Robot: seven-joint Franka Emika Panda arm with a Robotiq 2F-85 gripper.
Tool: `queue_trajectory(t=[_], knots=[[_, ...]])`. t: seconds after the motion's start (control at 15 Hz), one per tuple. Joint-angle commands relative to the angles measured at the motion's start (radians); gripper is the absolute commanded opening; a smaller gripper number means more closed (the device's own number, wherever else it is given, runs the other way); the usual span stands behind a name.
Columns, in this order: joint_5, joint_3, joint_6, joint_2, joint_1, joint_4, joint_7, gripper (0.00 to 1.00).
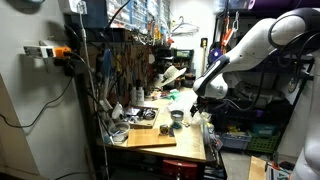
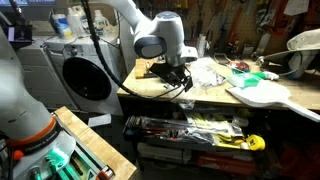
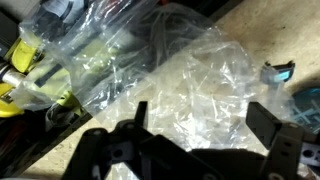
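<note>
Plastic bag | contents unclear | gripper jaws spread, base cut off

In both exterior views I see my arm arched high, upper right of frame in the first, upper left in the second, forearm sloping down toward centre. Wrist is bent over, claw pointing down, just right of centre. Wrist view: claw along the bottom edge, both dark fingers spread wide, jaws fully apart.
</note>
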Motion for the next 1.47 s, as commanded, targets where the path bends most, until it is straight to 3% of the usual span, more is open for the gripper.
queue_trajectory(t=[0.0,0.73,0.87,1.0,1.4], knots=[[0.01,0.002,0.005,0.012,-0.002,0.008,-0.011,1.0],[0.063,0.049,0.02,0.134,-0.024,0.103,-0.083,1.0],[0.078,0.065,0.016,0.157,-0.034,0.123,-0.106,0.9],[0.09,0.077,0.014,0.176,-0.043,0.14,-0.127,0.7],[0.114,0.089,0.029,0.206,-0.066,0.179,-0.161,0.25]])
